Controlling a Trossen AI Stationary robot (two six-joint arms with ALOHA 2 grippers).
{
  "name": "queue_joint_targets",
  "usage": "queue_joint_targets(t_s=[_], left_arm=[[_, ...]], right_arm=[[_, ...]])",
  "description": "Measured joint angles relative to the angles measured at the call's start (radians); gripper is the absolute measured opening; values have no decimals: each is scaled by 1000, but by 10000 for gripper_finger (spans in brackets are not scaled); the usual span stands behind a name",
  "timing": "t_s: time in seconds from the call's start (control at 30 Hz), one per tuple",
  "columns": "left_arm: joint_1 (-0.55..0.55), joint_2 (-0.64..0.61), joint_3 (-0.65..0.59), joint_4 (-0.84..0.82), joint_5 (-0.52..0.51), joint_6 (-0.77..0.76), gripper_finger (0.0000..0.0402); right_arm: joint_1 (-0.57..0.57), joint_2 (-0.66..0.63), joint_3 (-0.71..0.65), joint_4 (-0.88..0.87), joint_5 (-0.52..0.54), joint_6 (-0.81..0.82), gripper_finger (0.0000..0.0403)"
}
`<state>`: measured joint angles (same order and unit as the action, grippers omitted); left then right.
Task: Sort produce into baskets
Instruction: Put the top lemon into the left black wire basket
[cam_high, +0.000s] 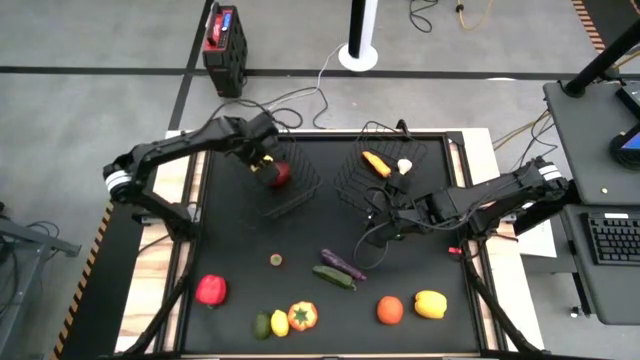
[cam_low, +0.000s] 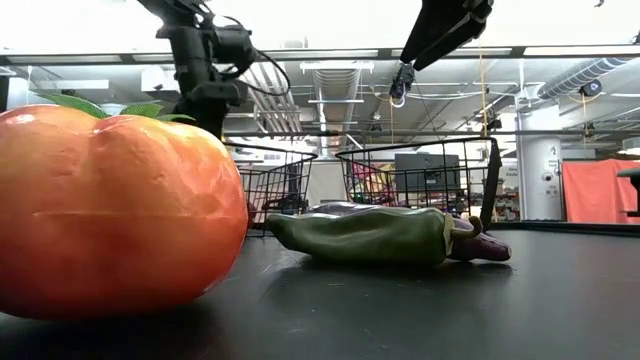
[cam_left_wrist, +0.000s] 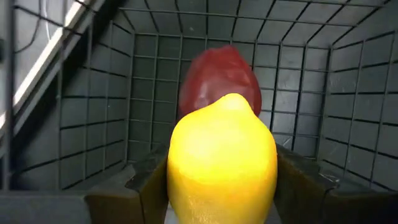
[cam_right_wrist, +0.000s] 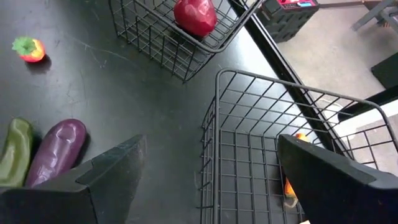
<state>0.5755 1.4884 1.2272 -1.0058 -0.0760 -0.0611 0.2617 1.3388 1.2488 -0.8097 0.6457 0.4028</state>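
My left gripper (cam_high: 264, 162) hangs over the left black wire basket (cam_high: 300, 195), shut on a yellow lemon (cam_left_wrist: 222, 158). A red apple (cam_left_wrist: 217, 74) lies on that basket's floor, beyond the lemon. The right basket (cam_high: 430, 150) holds an orange carrot (cam_high: 375, 163) and a white garlic (cam_high: 404, 166). My right gripper (cam_high: 385, 226) stands open just near of the right basket, with nothing between its fingers (cam_right_wrist: 112, 180). A purple eggplant (cam_high: 343, 263) and a long green pepper (cam_high: 333, 278) lie on the black table near it. My left gripper pinches the lemon's two sides (cam_left_wrist: 177, 186) between its two fingers (cam_left_wrist: 140, 186), one on each side. The fingers point steeply down into the basket. The lemon is lifted clear, with its pointed end toward the apple below.
More produce lies along the table's near edge: a red pepper (cam_high: 210, 290), a green piece (cam_high: 262, 325), a yellow one (cam_high: 279, 322), an orange-yellow pepper (cam_high: 302, 316), an orange fruit (cam_high: 389, 310) and a yellow pepper (cam_high: 430, 303). A small round piece (cam_high: 275, 260) sits mid-table.
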Motion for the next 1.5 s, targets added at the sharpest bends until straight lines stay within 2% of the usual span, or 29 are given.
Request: queue_joint_targets(t_s=[0.2, 0.43, 0.7, 1.2, 1.37, 1.5], left_arm=[[-17, 48, 3, 4, 117, 31, 206], [-49, 85, 2, 9, 169, -26, 206], [-98, 144, 1, 83, 168, -34, 206], [-102, 210, 1, 156, 163, -51, 207], [-107, 222, 1, 155, 157, -53, 230], [-121, 222, 1, 157, 110, -53, 262]], right_arm=[[0, -1, -1, 0, -1, 18, 354], [0, -1, -2, 0, -2, 18, 354], [0, -1, -8, -1, -1, 35, 354], [0, -1, -10, -1, -1, 37, 354], [0, -1, -10, -1, -25, 35, 354], [0, -1, -10, -1, -48, 35, 354]])
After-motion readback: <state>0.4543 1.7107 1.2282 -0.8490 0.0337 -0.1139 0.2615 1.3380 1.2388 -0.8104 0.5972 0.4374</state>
